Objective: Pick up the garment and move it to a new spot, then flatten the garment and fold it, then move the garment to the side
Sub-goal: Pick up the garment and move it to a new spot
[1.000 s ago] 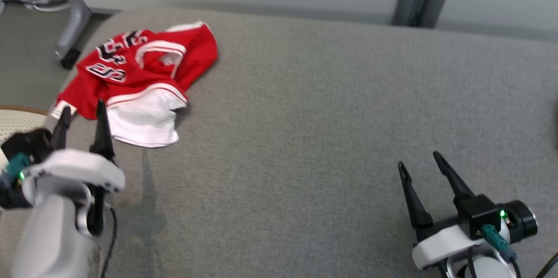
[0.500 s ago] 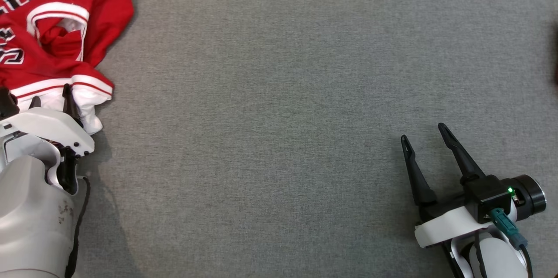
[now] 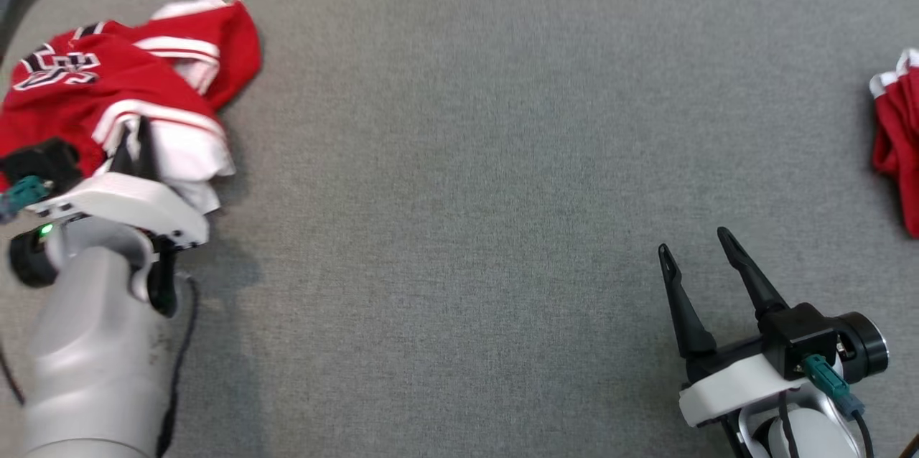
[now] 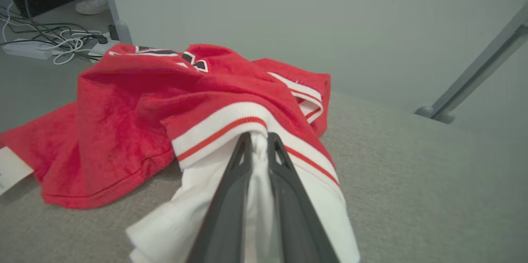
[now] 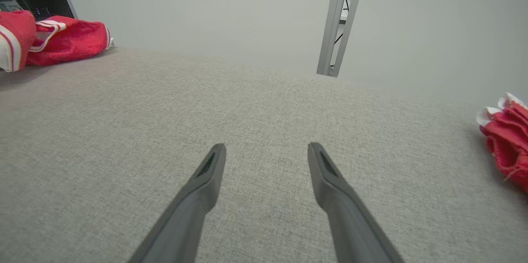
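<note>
We had our left fingers (image 4: 243,151) pinched on the white hem of the garment (image 3: 108,85) at the frame's upper left, ready to lift it, while our right fingers (image 3: 742,264) stood open and empty, lower right.

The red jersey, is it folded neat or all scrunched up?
Scrunched up. The red jersey lies in a rumpled heap, with the left hand pinching its white part.

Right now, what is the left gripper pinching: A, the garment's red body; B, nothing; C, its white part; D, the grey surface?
C: in the left wrist view the left gripper is closed on a white fold of the garment, just under its striped band.
</note>
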Tool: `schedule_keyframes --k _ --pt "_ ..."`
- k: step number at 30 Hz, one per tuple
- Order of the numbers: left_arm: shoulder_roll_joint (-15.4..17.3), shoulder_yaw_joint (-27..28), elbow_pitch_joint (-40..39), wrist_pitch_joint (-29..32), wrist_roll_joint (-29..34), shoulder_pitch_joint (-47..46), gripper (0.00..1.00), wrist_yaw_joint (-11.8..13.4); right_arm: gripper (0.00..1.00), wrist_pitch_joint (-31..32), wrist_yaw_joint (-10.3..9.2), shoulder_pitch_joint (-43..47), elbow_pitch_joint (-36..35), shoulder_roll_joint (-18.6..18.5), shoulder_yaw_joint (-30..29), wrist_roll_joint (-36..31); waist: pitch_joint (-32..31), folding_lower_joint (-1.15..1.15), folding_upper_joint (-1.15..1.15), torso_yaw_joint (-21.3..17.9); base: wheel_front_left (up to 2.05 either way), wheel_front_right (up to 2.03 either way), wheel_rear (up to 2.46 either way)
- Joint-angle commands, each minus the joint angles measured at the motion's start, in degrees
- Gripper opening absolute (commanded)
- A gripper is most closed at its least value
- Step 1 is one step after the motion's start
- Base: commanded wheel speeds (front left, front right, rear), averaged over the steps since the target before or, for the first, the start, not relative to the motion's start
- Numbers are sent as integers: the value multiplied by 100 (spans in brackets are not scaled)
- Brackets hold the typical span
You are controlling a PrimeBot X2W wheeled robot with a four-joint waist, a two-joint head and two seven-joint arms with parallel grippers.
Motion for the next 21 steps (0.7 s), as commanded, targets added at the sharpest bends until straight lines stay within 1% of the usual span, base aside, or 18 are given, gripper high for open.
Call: schedule_keyframes --k 1,4,5,6,8,10,11,13,14,16,18,21 --pt "-182 -108 -264 -50 -20 94 0 -72 100 -29 1 91 42 2 1 68 -412 0 0 26 0 0 0" --pt "-495 -498 -796 -71 -49 282 0 -137 100 -29 1 223 112 12 26 168 -733 0 0 -3 0 0 0" --pt "-557 -662 -990 -50 -85 348 0 -138 100 -29 1 257 116 13 55 242 -829 0 0 -26 0 0 0" --pt "-557 -662 -990 -50 -85 348 0 -138 100 -29 1 257 116 13 55 242 -829 0 0 -26 0 0 0" --pt "-671 -1190 -1506 98 -272 503 0 -146 100 -29 1 321 115 14 107 369 -984 0 0 -103 0 0 0" --pt "-713 -1700 -2053 320 -530 714 0 -143 100 -29 1 363 115 11 141 497 -1108 0 0 -217 0 0 0" --pt "-720 -2011 -2366 457 -824 833 0 -143 100 -29 1 373 121 10 155 555 -1158 0 0 -302 0 0 0" --pt "-725 -2552 -2884 679 -1164 1007 0 -117 100 -29 1 369 116 7 178 643 -1231 0 0 -494 0 0 0" --pt "-726 -2808 -3109 784 -1331 1069 0 -53 100 -29 1 350 107 10 194 683 -1253 0 0 -607 0 0 0" --pt "-719 -3412 -3527 936 -1612 1161 0 162 100 -29 1 285 107 13 231 766 -1283 0 0 -860 0 0 0" --pt "-714 -3991 -3858 1055 -1924 1190 0 419 100 -29 1 226 104 12 212 837 -1269 0 0 -1096 0 0 0" --pt "-709 -4765 -4152 1069 -2284 1022 0 834 100 -29 1 175 119 14 190 913 -1207 0 0 -1432 0 0 0"
